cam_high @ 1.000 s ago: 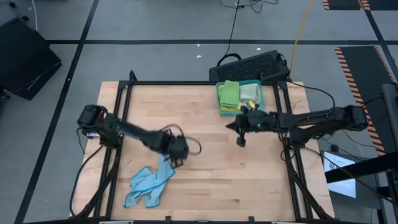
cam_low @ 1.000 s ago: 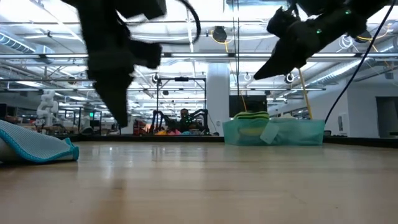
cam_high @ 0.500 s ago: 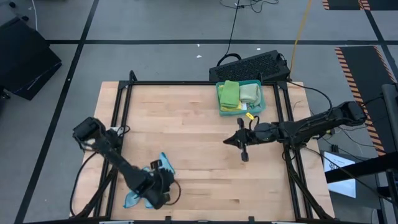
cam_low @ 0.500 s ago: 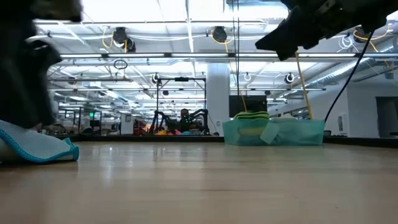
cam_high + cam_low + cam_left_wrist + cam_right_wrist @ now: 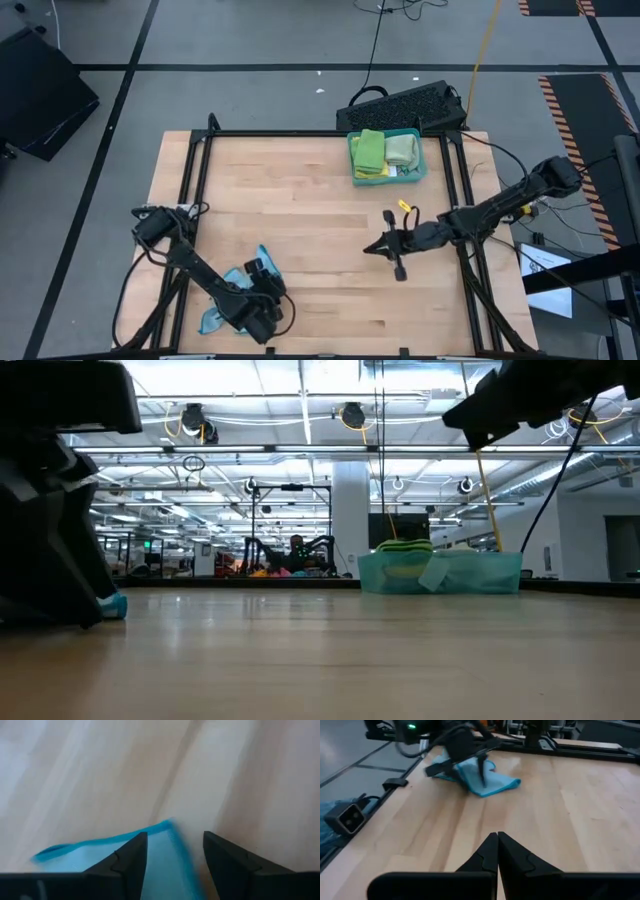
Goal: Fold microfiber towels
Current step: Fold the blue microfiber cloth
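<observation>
My left gripper (image 5: 262, 312) is low over the table (image 5: 320, 190) near its 7 o'clock corner, right above the light blue towel (image 5: 232, 296). The wrist view shows my two fingers (image 5: 125, 862) parted, with a corner of the towel (image 5: 125, 855) lying between them on the wood. Whether the fingers touch the cloth I cannot tell; nothing is clamped. The towel lies crumpled, partly hidden under my arm in the high view; the right wrist view shows it (image 5: 490, 781) as a flat rumpled patch beneath the left gripper (image 5: 470, 762).

My right gripper (image 5: 385, 247) hangs above bare wood around 4 o'clock, well apart from the towel, fingers (image 5: 492, 852) pressed together and holding nothing.

Teal tray (image 5: 420, 165) at the 1 o'clock edge: bright green towel (image 5: 369, 150) and pale green towel (image 5: 401, 150) side by side in it, stacked above its rim in the low view (image 5: 405, 546).

Black keyboard (image 5: 400, 105) just beyond the tray, off the table.
</observation>
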{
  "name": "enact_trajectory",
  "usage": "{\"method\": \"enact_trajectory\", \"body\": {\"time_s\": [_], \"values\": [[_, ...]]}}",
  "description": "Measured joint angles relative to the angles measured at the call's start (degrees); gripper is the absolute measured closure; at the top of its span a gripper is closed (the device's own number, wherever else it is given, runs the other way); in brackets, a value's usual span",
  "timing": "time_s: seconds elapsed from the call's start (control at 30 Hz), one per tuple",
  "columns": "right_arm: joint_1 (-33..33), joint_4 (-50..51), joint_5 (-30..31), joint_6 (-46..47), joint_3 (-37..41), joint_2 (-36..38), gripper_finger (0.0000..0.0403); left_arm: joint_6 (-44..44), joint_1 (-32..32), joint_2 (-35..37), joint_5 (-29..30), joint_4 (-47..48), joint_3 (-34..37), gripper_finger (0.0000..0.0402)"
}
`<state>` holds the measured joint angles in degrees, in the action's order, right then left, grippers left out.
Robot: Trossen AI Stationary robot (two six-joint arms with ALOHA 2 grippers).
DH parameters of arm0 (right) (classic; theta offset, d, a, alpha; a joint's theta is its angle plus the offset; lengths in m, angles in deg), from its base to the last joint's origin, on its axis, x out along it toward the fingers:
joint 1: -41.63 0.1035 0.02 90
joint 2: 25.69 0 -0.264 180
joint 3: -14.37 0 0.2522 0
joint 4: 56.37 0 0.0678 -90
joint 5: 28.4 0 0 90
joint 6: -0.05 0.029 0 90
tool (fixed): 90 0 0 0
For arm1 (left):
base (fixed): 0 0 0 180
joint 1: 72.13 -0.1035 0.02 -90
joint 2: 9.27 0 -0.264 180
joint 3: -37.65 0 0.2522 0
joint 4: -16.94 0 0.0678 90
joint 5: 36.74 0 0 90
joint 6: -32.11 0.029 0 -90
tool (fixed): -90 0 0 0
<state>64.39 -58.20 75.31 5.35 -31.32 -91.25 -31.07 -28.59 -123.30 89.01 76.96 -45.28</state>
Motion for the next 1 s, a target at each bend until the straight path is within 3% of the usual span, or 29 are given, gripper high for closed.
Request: {"method": "enact_trajectory", "body": {"time_s": [0.17,0.37,0.63,0.77,1.0], "values": [[1.6,-0.1,0.0,-1.2,0.0,0.0,0.0403,-3.6,-1.6,0.4,-1.4,5.0,0.2,0.0224],[1.8,-0.2,0.0,-1.9,0.0,0.1,0.0403,0.3,-3.8,0.8,-4.5,-0.1,2.0,0.0275],[1.9,-0.9,3.5,-0.8,0.2,0.1,0.0403,8.2,-4.1,1.9,-4.6,-1.3,2.2,0.0391],[1.8,-8.2,7.2,-0.1,3.7,0.0,0.0403,12.2,-4.4,6.1,-1.2,0.1,0.8,0.0394],[1.8,-19.0,7.3,0.6,6.4,-1.4,0.0397,25.0,-4.5,16.2,8.4,-2.1,-0.7,0.0398]]}}
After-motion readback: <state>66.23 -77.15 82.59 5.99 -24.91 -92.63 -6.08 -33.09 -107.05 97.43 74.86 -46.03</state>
